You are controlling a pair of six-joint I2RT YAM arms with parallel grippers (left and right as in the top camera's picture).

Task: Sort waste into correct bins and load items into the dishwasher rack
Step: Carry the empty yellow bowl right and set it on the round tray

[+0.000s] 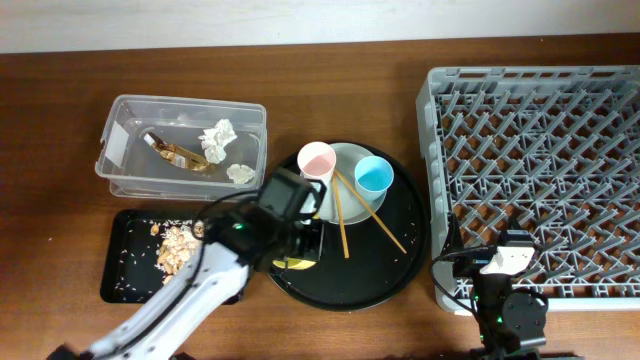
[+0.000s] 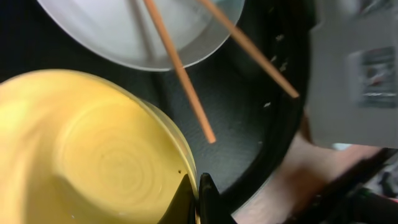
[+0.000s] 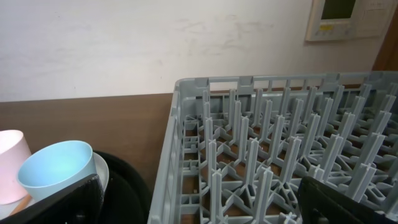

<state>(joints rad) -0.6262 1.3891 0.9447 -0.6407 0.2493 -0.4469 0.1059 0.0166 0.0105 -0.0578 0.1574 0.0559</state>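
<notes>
My left claw is clamped on the rim of the yellow bowl, one finger inside and one outside. Only its wrist camera shows this, low in the frame. From overhead my arm covers all but a yellow sliver at the lower left of the round black tray. That close view also shows the two chopsticks slanting from the plate down onto the tray. Only the overhead view shows the waste. Two tissue balls and the gold-brown wrapper lie in the clear tub at upper left, and the food scraps lie in the shallow black tray just below it. The pink cup and blue cup stand upright at the plate's left and right edges. My right claw has its fingers spread wide at the bottom corners of its wrist frame, nothing between them, facing the pegs of the dishwasher rack. From overhead it sits at the rack's lower left corner.
</notes>
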